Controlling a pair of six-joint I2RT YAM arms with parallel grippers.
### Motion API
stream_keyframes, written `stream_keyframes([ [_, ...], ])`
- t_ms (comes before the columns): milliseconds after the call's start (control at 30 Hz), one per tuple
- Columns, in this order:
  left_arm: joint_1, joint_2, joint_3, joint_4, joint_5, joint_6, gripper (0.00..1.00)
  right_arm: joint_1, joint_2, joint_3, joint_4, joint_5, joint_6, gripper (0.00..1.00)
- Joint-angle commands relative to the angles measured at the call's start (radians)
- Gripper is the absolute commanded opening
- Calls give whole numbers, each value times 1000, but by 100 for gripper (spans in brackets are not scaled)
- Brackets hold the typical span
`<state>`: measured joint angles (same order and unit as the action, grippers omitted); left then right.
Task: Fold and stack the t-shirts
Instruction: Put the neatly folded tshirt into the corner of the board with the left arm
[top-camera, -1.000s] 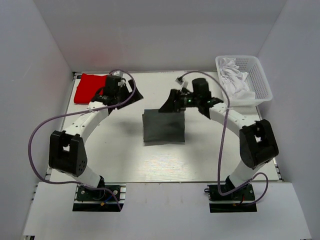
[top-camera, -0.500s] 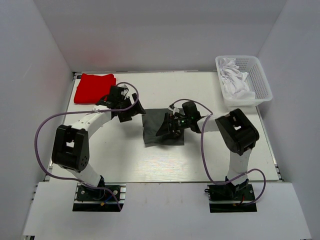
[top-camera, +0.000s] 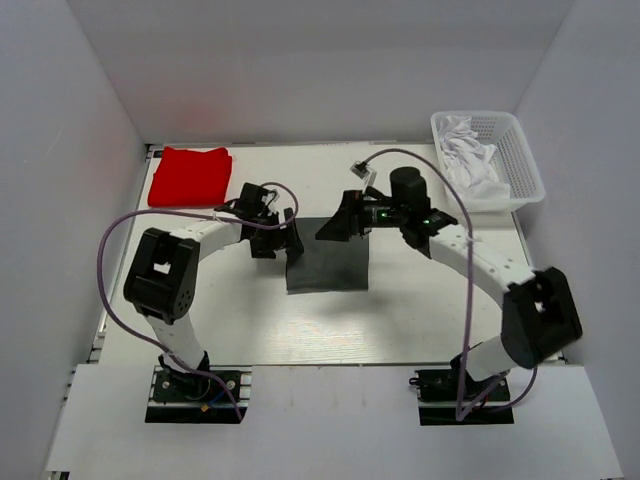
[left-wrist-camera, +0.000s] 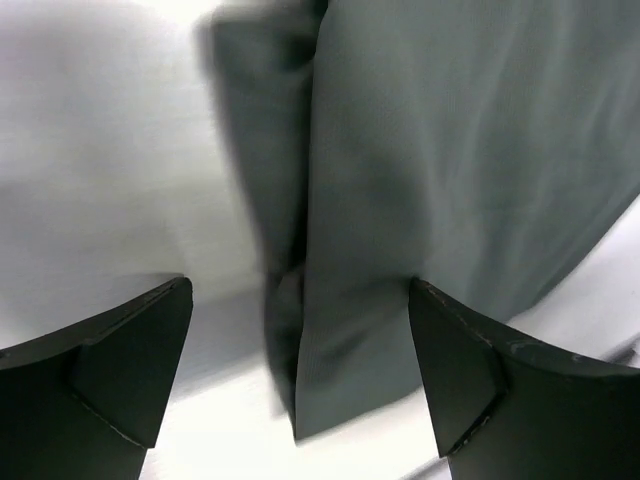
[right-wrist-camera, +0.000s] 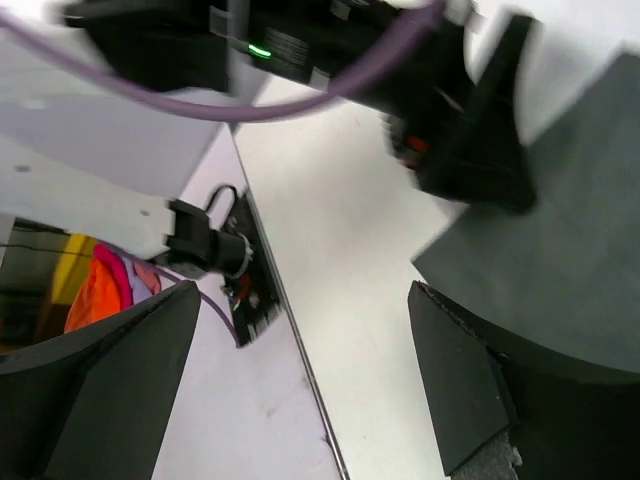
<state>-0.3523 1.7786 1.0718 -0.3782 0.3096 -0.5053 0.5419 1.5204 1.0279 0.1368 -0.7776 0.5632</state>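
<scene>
L tool (left-wrist-camera: 298, 290) over tee (left-wrist-camera: 450, 150) edge (wrist cam)

Folded cotton t-shirts: two, being one dark charcoal grey shirt (top-camera: 327, 266) and one bright red shirt (top-camera: 190, 177)
White slatted plastic basket (top-camera: 527, 160): one
White-and-black robot arms: two, left arm (top-camera: 205, 232), right arm (top-camera: 480, 262)
White table (top-camera: 420, 320): one

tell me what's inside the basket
Crumpled white cloth lies in the basket, with part of the floor beside it bare. Whether the cloth is one piece or several, and anything beneath it, cannot be seen because it is covered.
</scene>
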Motion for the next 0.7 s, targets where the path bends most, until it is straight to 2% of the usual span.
stream_keyframes([
  [0,-31,28,62,-25,-66,43,99,-13,-94,2,-69,12,-28,90],
  [133,-65,91,85,-14,-66,44,94,-29,-173,-49,-88,24,-13,90],
  [233,-102,130,94,-25,-66,56,84,-57,-235,-60,-171,92,-45,90],
  [267,-112,142,94,-25,-66,56,76,-60,-242,-61,-190,127,-46,90],
  [333,-140,142,59,-15,-66,56,68,-76,-281,-65,-242,181,-68,90],
  [367,-140,142,48,-14,-75,47,59,-85,-290,-65,-255,248,-68,90],
  [467,-160,169,37,-14,-110,47,44,-94,-344,-74,-316,302,-79,90],
  [533,-169,192,83,-42,-145,47,17,-109,-387,-81,-347,374,-97,90],
  [567,-169,217,117,-62,-167,47,0,-118,-396,-87,-359,424,-100,90],
  [667,-178,237,209,-122,-217,66,0,-128,-454,-107,-376,469,-108,90],
])
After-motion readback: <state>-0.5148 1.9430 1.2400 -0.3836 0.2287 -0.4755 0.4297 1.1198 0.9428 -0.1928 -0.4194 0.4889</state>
